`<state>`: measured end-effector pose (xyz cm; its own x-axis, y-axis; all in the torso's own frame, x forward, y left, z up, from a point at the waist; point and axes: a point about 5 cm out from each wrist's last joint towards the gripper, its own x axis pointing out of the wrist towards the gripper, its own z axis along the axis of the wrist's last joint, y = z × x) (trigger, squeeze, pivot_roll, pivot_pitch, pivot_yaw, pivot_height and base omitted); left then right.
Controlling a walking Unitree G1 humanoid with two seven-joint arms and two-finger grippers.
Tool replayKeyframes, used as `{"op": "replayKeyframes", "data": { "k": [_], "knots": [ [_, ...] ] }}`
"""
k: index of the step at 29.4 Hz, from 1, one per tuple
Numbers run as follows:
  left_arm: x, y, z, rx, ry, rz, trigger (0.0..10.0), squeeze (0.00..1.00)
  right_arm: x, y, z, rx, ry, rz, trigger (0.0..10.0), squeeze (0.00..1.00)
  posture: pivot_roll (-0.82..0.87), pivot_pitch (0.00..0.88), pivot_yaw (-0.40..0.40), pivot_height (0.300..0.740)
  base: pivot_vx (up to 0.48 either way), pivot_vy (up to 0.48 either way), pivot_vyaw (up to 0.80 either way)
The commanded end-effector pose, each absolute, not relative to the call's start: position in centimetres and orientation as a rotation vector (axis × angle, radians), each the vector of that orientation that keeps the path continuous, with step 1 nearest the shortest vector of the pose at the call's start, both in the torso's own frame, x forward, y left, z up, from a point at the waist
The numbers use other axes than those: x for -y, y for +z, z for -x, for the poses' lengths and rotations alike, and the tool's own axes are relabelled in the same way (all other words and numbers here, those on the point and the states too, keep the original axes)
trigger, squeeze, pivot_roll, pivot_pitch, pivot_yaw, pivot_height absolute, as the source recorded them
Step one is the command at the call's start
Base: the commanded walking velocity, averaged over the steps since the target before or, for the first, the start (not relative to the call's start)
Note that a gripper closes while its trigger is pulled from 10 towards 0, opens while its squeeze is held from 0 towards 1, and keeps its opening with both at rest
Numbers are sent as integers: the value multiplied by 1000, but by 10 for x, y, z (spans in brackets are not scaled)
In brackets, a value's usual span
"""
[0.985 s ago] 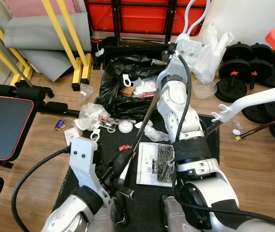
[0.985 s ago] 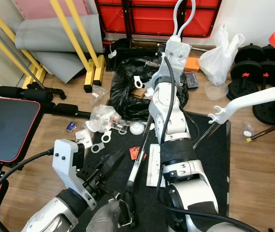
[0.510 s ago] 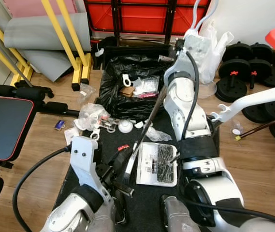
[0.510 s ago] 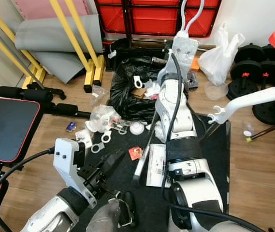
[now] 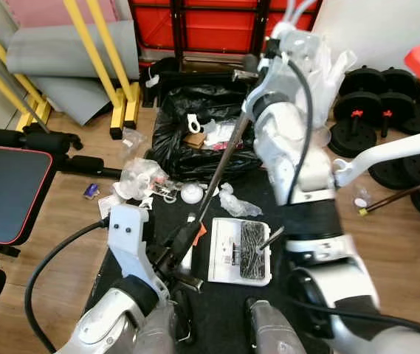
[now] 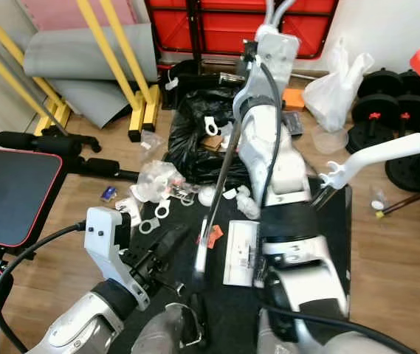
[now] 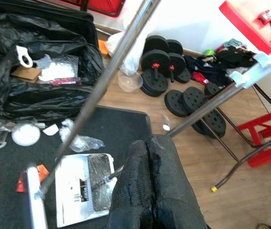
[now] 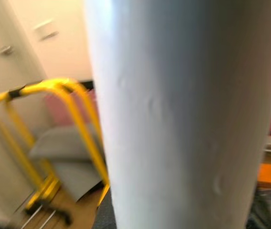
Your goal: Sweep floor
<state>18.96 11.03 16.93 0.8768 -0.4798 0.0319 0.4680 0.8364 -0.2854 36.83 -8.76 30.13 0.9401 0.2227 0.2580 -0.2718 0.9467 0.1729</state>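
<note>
Beside left end effector [image 7: 150, 191], broom handle [image 5: 221, 158], apart

one black trash bag [image 5: 176, 140], one dustpan [image 5: 241, 251], one broom [image 6: 221, 181]

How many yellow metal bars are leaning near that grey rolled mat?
4: two lean side by side across the front of the grey rolled mat and; two more slant at the left edge, and. Others may be hidden.

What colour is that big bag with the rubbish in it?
The bag is black, clearest in the left eye view.
</note>
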Motion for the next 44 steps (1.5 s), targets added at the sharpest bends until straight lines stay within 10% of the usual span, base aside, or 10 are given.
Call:
{"op": "replayKeyframes", "data": {
  "k": [1,13,44],
  "knots": [
    [-111,164,-189,-57,-513,292,10000,0,80,311,-360,290,385,-252,10000,0,-105,239,-19,740,0,0,0],
    [-147,158,-214,10,-235,241,10000,0,68,301,-298,409,885,-171,10000,0,-125,102,-39,740,0,0,267],
    [-156,133,-217,-42,-94,117,10000,0,83,206,-286,69,964,60,10000,0,-99,0,-25,740,0,0,800]
  ]
}}
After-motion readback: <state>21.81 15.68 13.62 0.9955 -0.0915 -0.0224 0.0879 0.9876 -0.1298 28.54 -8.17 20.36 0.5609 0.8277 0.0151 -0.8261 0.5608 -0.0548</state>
